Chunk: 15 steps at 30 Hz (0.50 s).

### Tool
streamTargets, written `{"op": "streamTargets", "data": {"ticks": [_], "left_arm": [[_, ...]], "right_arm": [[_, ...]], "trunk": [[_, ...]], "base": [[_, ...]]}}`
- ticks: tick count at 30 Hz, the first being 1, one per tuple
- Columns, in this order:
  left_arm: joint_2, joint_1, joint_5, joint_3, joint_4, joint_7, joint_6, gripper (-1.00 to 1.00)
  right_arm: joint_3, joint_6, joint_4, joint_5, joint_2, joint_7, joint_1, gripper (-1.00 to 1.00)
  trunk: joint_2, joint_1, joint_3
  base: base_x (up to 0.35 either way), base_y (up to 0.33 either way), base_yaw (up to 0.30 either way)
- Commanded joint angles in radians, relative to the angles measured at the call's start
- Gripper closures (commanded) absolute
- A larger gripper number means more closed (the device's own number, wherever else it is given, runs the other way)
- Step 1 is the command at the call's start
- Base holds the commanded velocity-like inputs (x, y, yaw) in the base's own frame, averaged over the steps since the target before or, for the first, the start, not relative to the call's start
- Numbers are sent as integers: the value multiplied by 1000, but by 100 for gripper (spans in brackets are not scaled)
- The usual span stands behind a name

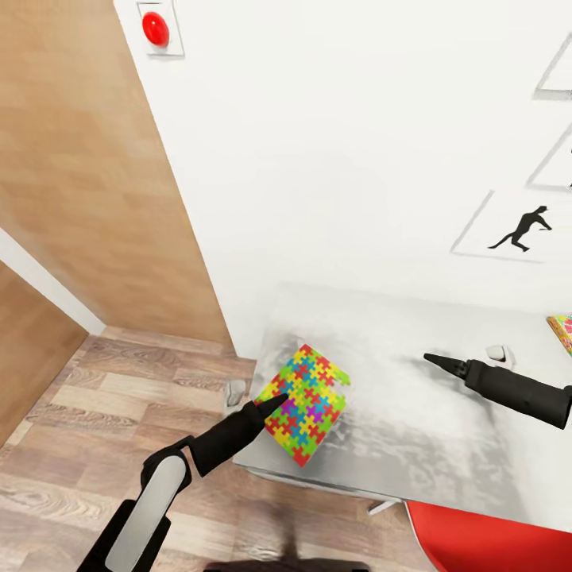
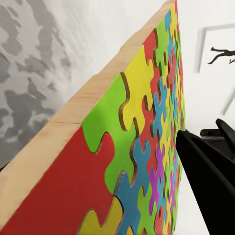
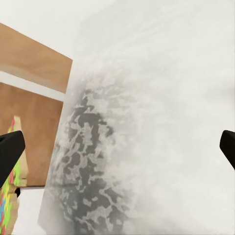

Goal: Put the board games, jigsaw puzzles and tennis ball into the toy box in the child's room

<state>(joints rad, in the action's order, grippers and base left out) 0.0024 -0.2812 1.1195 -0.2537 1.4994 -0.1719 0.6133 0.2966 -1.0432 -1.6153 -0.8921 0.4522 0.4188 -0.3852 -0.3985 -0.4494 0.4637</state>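
A jigsaw puzzle [image 1: 307,402], a flat sheet of bright interlocking pieces with a pale wooden edge [image 2: 98,83], sits tilted over the near left corner of the table [image 1: 413,429]. My left gripper [image 1: 274,403] is shut on its left edge, and one dark finger [image 2: 205,181] lies against the coloured face. A board game peeks in at the table's right edge. My right gripper [image 1: 435,361] hovers open over the middle of the table, its fingertips [image 3: 10,152] wide apart above the bare mottled top. The toy box and tennis ball are out of view.
A white wall with black baseball-player silhouette pictures [image 1: 520,230] rises behind the table. A red chair [image 1: 477,540] stands at the table's near right. A small white object [image 1: 500,353] rests on the table beside my right arm. Wood-plank floor [image 1: 95,429] lies to the left.
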Motion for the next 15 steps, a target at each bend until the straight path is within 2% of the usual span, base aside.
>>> {"op": "streamTargets", "data": {"ticks": [1,8,15], "left_arm": [[1,6,2,-2,13,14,6,100],[2,30,3,-5,48,50,20,100],[3,40,3,-4,57,57,24,100]], "right_arm": [[1,-4,0,10,0,11,-1,-100],[0,-4,0,10,0,12,0,-100],[-1,-4,0,10,0,12,0,-100]], "trunk": [[-2,-1,0],[-2,-1,-11],[-2,-1,-23]], "base": [[0,0,-61],[0,0,-62],[0,0,-62]]}}
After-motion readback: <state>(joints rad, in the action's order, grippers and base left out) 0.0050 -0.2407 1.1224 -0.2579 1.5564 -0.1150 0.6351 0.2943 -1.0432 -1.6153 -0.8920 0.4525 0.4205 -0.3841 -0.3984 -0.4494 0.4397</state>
